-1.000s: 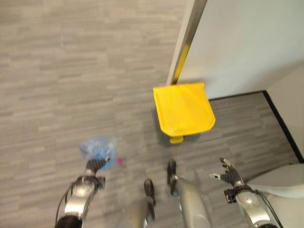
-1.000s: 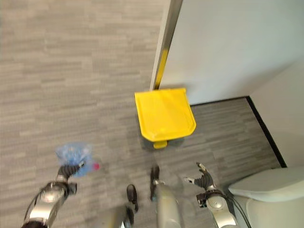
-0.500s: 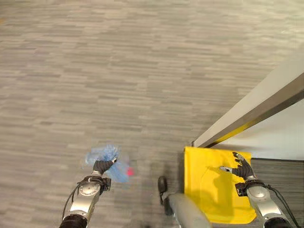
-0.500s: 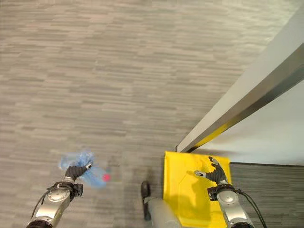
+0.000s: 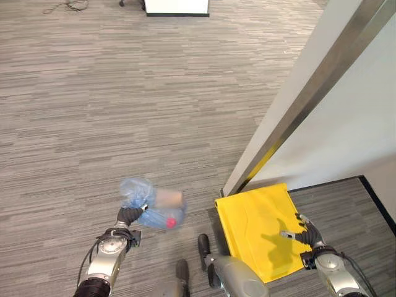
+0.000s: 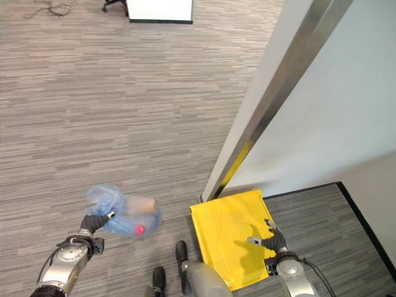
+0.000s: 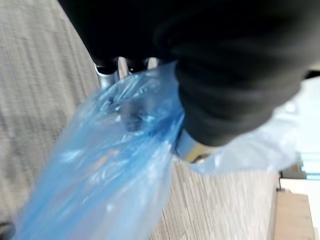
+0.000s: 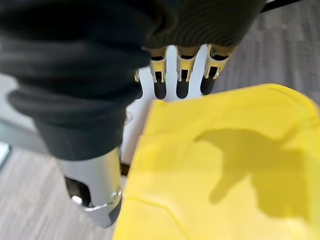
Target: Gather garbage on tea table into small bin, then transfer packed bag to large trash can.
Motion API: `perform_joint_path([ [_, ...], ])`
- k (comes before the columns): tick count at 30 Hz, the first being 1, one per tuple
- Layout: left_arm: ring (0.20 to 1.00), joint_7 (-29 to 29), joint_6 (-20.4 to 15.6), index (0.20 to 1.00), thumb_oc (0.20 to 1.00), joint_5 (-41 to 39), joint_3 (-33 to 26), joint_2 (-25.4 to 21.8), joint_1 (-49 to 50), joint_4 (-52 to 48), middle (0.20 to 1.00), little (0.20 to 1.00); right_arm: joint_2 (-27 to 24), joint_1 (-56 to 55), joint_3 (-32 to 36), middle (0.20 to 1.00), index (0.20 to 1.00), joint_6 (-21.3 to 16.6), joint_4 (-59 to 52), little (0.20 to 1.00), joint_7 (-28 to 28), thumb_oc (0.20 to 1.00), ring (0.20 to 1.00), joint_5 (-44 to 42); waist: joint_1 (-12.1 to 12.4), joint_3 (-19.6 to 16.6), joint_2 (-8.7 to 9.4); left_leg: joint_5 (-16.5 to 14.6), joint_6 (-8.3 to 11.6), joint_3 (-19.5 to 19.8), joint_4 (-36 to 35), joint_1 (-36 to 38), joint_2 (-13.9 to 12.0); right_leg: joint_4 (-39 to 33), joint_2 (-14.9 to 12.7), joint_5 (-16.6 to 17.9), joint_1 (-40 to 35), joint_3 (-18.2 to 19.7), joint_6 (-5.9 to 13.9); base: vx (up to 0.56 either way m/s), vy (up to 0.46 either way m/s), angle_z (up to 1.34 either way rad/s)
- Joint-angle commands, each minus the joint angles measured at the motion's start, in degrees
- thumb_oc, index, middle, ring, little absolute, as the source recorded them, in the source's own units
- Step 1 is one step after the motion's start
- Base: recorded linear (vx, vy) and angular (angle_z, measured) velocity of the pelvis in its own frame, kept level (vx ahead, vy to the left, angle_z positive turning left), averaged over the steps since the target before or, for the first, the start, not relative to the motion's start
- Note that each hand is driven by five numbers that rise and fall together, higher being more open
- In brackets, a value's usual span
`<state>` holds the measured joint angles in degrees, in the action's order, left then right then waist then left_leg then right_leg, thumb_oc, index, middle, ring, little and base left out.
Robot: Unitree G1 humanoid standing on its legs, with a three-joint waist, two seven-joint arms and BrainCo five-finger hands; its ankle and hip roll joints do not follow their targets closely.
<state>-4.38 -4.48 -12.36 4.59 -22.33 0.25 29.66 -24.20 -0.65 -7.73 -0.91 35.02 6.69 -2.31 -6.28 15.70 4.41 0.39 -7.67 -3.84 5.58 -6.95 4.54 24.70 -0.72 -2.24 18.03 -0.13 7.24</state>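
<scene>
A blue see-through plastic bag (image 5: pixel 152 207) with a red bit and a tan piece inside hangs above the grey carpet. My left hand (image 5: pixel 128 216) is shut on its gathered top, and the wrist view shows the bag (image 7: pixel 110 165) bunched under the hand's dark cover (image 7: pixel 225 65). To the right stands the large trash can with its yellow lid (image 5: pixel 257 226) closed, beside the foot of a wall. My right hand (image 5: pixel 305 230) hovers open over the lid's right part; its fingers (image 8: pixel 180 75) are straight above the yellow lid (image 8: pixel 225 175), casting a shadow on it.
A white wall with a metal corner post (image 5: pixel 297 105) rises right behind the can. A dark baseboard strip (image 5: pixel 334 180) runs along the floor at the right. A white piece of furniture (image 5: pixel 176 6) stands far off at the top.
The camera has swung, so wall and can sit differently in the picture. The bag has swung out to the right of my left hand. My right hand stays over the yellow lid.
</scene>
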Motion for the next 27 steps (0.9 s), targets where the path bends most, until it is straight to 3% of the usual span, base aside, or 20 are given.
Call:
perform_joint_path([
  [1,0.2,-0.61,-1.9,0.2,0.2,0.55,-1.37,-4.49,2.17,-3.87,0.2,0.2,0.0,-1.12,1.04,1.0,1.0,-1.93,-2.7,1.0,0.31,1.0,1.0,-0.27,3.23,-3.66,0.68,-7.05,6.06,1.07,0.31,3.17,-1.78,-1.08,-2.8,1.04,-3.42,1.74,-0.41,-0.03,-0.399,-0.46],
  [2,0.2,-0.68,-1.59,0.2,0.2,0.22,-1.35,-4.49,3.23,-4.83,0.2,0.2,0.12,-1.93,1.45,1.0,1.0,-1.62,-3.3,1.0,0.22,1.0,1.0,-0.05,3.86,-5.53,2.64,-6.45,7.76,1.56,0.92,1.69,-2.62,-10.32,-2.14,-1.83,-8.86,4.15,-0.85,0.01,-0.341,-0.53],
  [9,0.2,0.23,-1.52,0.2,0.2,-0.26,-0.49,-3.49,2.33,-3.62,0.2,0.2,-1.14,-2.96,1.94,1.0,1.0,-1.86,-3.12,1.0,0.72,1.0,1.0,-0.22,2.81,-5.81,3.95,-4.97,10.49,-1.42,3.12,-0.45,-6.23,-19.72,-0.48,-0.57,-12.29,2.61,-2.28,-0.05,-0.197,0.06],
  [11,0.2,0.6,-1.42,0.2,0.2,-0.17,-0.15,-3.08,2.42,-3.27,0.2,0.2,-1.48,-3.07,2.2,1.0,1.0,-1.93,-2.92,1.0,0.68,1.0,1.0,-0.38,2.22,-5.84,3.97,-5.9,10.19,-1.32,4.51,-0.56,-5.56,-20.74,-0.4,0.16,-12.72,2.71,-2.6,-0.08,-0.08,0.21],
  [14,0.2,0.81,-1.46,0.2,0.2,-0.19,-0.01,-2.64,2.45,-3.39,0.2,0.2,-1.71,-3.07,2.25,1.0,1.0,-1.94,-2.79,1.0,0.47,1.0,1.0,-0.33,2.06,-5.72,3.94,-7.19,10.08,-0.77,6.42,-0.52,-4.31,-21.21,-0.36,0.5,-13.07,3.28,-2.72,-0.05,0.022,-0.1],
  [15,0.2,0.55,-1.64,0.2,0.2,-0.68,-0.01,-2.24,2.52,-3.72,0.2,0.2,-1.54,-3.07,2.04,1.0,1.0,-2.08,-3.16,1.0,0.51,1.0,1.0,-0.52,2.12,-5.46,3.7,-7.63,9.99,0.39,6.47,-0.5,-2.59,-21.49,0.02,0.62,-12.69,3.77,-2.8,-0.08,0.054,-0.11],
  [18,0.2,0.29,-1.57,0.2,0.2,-0.08,0.06,-2.46,2.36,-3.79,0.2,0.2,-1.03,-2.64,1.68,1.0,1.0,-1.7,-2.62,1.0,0.34,1.0,1.0,-0.13,2.14,-5.56,3.47,-7.26,8.86,2.78,2.88,0.16,-0.22,-19.84,1.27,1.47,-10.27,4.19,-2.25,-0.13,0.09,-0.19],
  [22,0.2,-0.11,-1.57,0.2,0.2,-0.37,-0.47,-3.49,1.67,-3.43,0.2,0.2,0.09,-1.65,0.0,1.0,1.0,-1.36,-0.97,1.0,-0.3,1.0,1.0,0.47,2.6,-5.13,3.51,-5.97,8.02,2.17,2.01,0.02,-0.78,-13.68,1.62,0.91,-7.13,3.46,-0.44,-0.1,0.01,-0.33],
  [24,0.2,-0.08,-1.57,0.2,0.2,-0.42,-0.71,-3.68,1.77,-3.51,0.2,0.2,0.41,-1.52,-0.26,1.0,1.0,-1.27,-0.52,1.0,-0.48,1.0,1.0,0.66,3.16,-4.85,2.88,-5.36,7.77,1.99,1.96,-0.15,-1.7,-11.45,0.15,-0.14,-7.12,2.23,-0.46,-0.16,-0.127,-0.16],
  [26,0.2,-0.19,-1.65,0.2,0.2,-1.25,-0.68,-3.93,1.67,-3.66,0.2,0.2,0.61,-1.3,0.72,1.0,1.0,-1.53,-0.55,1.0,-0.36,1.0,1.0,0.3,4.16,-6.06,1.32,-4.15,8.43,3.34,1.17,-0.79,-4.06,-9.23,-4.26,-0.33,-10.42,6.07,-0.91,-0.19,-0.318,0.0],
  [27,0.2,-0.2,-1.65,0.2,0.2,-1.26,-0.67,-3.94,1.68,-3.66,0.2,0.2,0.62,-1.32,0.73,1.0,1.0,-1.53,-0.55,1.0,-0.35,1.0,1.0,0.3,4.11,-5.98,1.34,-4.22,8.42,3.4,1.21,-0.69,-4.02,-9.27,-4.3,-0.39,-10.59,6.0,-0.91,-0.14,-0.349,0.17],
])
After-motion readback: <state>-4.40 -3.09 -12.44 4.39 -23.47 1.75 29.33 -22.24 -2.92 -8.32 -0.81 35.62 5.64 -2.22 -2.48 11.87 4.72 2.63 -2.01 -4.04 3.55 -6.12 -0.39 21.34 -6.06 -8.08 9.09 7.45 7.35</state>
